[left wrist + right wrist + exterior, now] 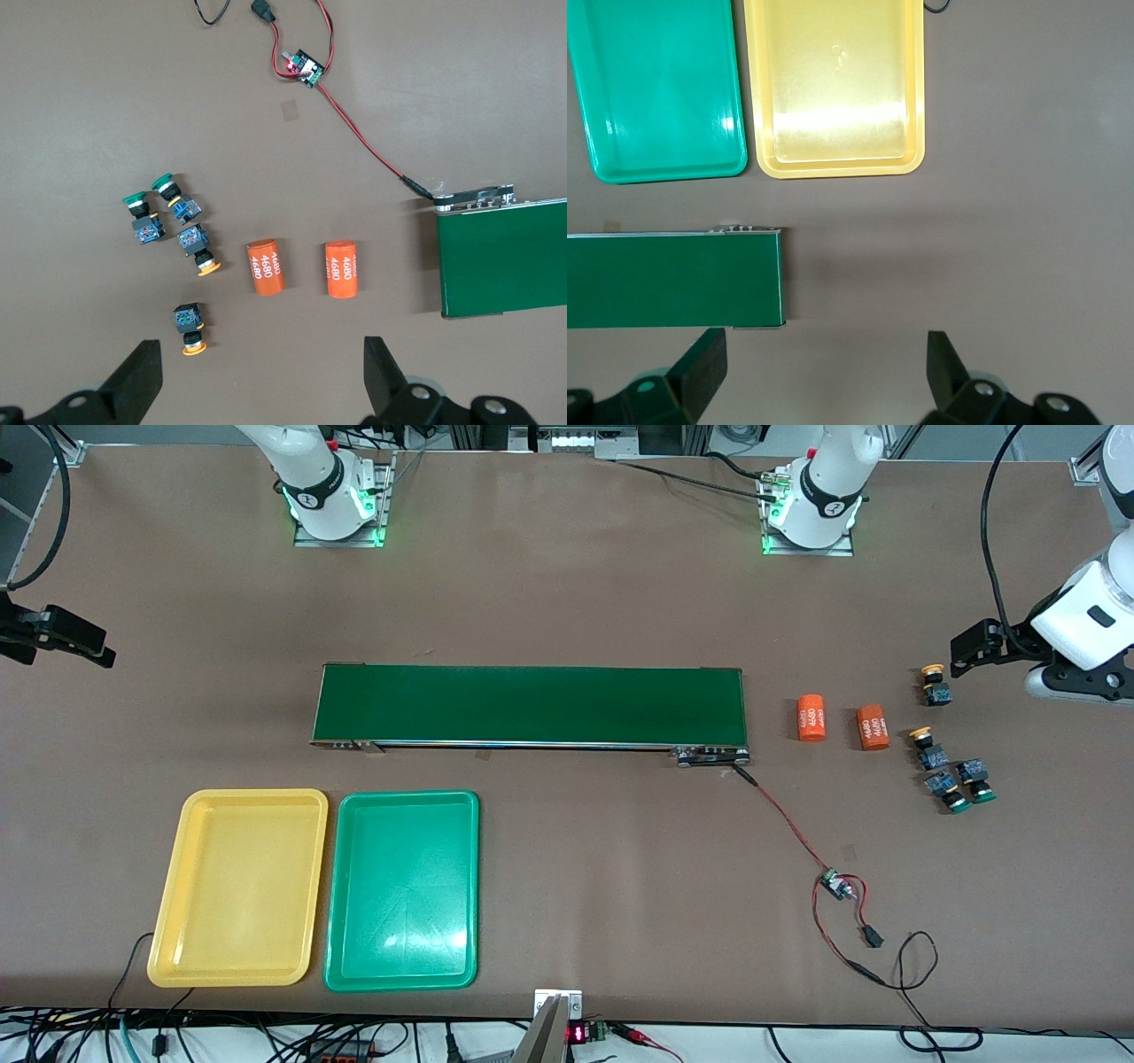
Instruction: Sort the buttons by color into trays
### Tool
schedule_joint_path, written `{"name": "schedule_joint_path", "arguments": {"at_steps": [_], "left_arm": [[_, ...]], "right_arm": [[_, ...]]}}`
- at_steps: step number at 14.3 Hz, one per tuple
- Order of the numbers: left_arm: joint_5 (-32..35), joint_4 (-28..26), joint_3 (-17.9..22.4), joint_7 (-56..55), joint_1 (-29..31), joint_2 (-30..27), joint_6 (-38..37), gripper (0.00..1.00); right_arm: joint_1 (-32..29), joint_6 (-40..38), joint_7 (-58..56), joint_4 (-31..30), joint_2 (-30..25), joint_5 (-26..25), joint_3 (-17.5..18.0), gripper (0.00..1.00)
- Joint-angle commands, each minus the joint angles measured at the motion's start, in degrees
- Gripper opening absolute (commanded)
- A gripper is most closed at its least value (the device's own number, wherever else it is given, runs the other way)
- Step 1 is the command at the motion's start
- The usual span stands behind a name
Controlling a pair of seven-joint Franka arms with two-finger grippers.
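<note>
Four buttons lie near the left arm's end of the table. Two have yellow caps (932,684) (927,747) and two have green caps (948,792) (977,781). The left wrist view shows them too: yellow (190,329) (198,250), green (142,221) (174,197). The yellow tray (239,886) and the green tray (403,890) lie empty side by side near the front camera, toward the right arm's end. Both show in the right wrist view, yellow (833,84) and green (656,88). My left gripper (970,646) (263,372) is open and empty over bare table beside the buttons. My right gripper (62,638) (824,354) is open and empty, over bare table off the conveyor's end.
A long dark-green conveyor belt (532,704) lies across the middle of the table. Two orange cylinders (811,717) (873,727) lie between it and the buttons. A red-and-black cable runs from the belt to a small control board (833,884).
</note>
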Motion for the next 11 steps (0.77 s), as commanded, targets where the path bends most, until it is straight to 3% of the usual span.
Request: {"name": "schedule_joint_path", "arguments": {"at_steps": [1, 5, 8, 11], "left_arm": [[0.5, 2.0, 0.0, 0.2, 0.2, 0.9, -1.6, 1.0], [0.6, 3.3, 0.0, 0.0, -0.1, 1.7, -1.7, 1.0], [0.6, 7.7, 0.2, 0.0, 0.1, 6.3, -1.7, 1.0], [0.8, 7.6, 0.0, 0.4, 0.1, 7.7, -2.4, 1.0]], "right_arm": [[-0.1, -0.2, 0.5, -1.9, -1.9, 0.1, 0.2, 1.0], [-0.1, -1.9, 0.4, -1.9, -2.2, 0.0, 0.2, 1.0], [-0.1, -1.4, 0.3, -1.9, -2.2, -0.1, 0.2, 1.0], [-0.1, -1.1, 0.4, -1.9, -2.1, 0.0, 0.2, 1.0]]}}
